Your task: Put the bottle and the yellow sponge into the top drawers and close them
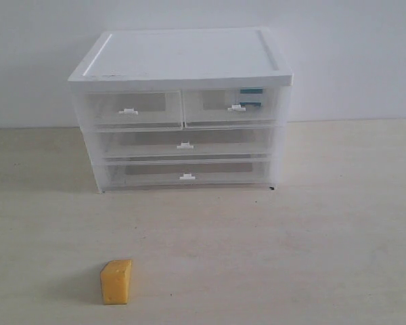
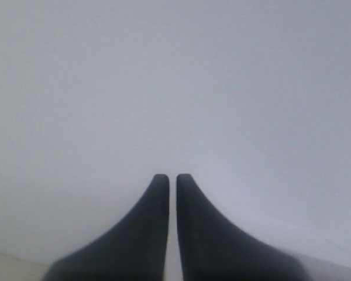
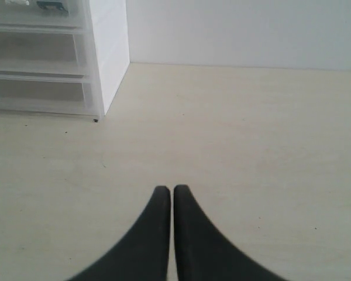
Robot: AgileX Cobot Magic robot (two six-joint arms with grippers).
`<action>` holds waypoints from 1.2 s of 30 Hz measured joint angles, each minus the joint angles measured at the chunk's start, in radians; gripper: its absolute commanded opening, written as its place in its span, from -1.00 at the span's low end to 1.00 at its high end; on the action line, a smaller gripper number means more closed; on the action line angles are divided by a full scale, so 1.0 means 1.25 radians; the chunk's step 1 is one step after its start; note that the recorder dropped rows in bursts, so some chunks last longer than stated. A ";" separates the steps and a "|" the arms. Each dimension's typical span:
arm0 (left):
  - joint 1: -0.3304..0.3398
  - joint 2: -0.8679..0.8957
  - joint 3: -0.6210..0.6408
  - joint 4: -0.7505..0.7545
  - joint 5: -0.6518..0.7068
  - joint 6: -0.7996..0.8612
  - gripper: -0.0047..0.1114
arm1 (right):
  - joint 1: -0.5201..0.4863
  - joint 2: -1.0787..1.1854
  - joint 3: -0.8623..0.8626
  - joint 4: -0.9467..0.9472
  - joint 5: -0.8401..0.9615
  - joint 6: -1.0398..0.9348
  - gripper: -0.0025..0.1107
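The yellow sponge (image 1: 116,282) stands alone on the table near its front left. Both top drawers, left (image 1: 128,108) and right (image 1: 216,101), sit pushed in flush with the white-topped cabinet (image 1: 183,57). A teal-blue shape that looks like the bottle (image 1: 252,91) shows through the right drawer's clear front, and also as the bottle (image 3: 52,6) in the right wrist view. My left gripper (image 2: 172,175) is shut and empty, facing a plain pale surface. My right gripper (image 3: 172,187) is shut and empty above bare table, apart from the cabinet (image 3: 108,52). Neither gripper appears in the exterior view.
Two wider clear drawers (image 1: 184,143) lie below the top pair, both pushed in. A pale wall (image 1: 352,54) stands right behind the cabinet. The light wooden table (image 1: 291,257) stretches in front of and to the right of the cabinet.
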 measured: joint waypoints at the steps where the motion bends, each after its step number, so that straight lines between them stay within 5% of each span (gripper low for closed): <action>1: 0.000 0.000 0.000 0.000 -0.017 -0.005 -0.85 | 0.000 0.000 0.000 0.000 0.000 0.000 -0.96; 8: 0.000 0.094 -0.089 0.000 -0.044 -0.019 -0.85 | 0.000 0.000 0.000 0.000 0.000 0.002 -0.96; 15: 0.000 0.365 -0.245 0.133 -0.063 -0.063 -0.85 | 0.000 0.000 0.000 0.000 0.000 0.002 -0.96; 26: -0.004 0.770 -0.284 0.297 -0.292 -0.184 -0.85 | 0.000 0.000 0.000 0.000 0.000 0.002 -0.96; 30: -0.053 0.860 -0.284 0.272 -0.349 -0.116 -0.85 | 0.000 0.000 0.000 0.000 0.000 0.002 -0.96; 36: -0.217 1.050 -0.359 0.073 -0.364 0.112 -0.85 | 0.000 0.000 0.000 0.000 0.000 0.002 -0.96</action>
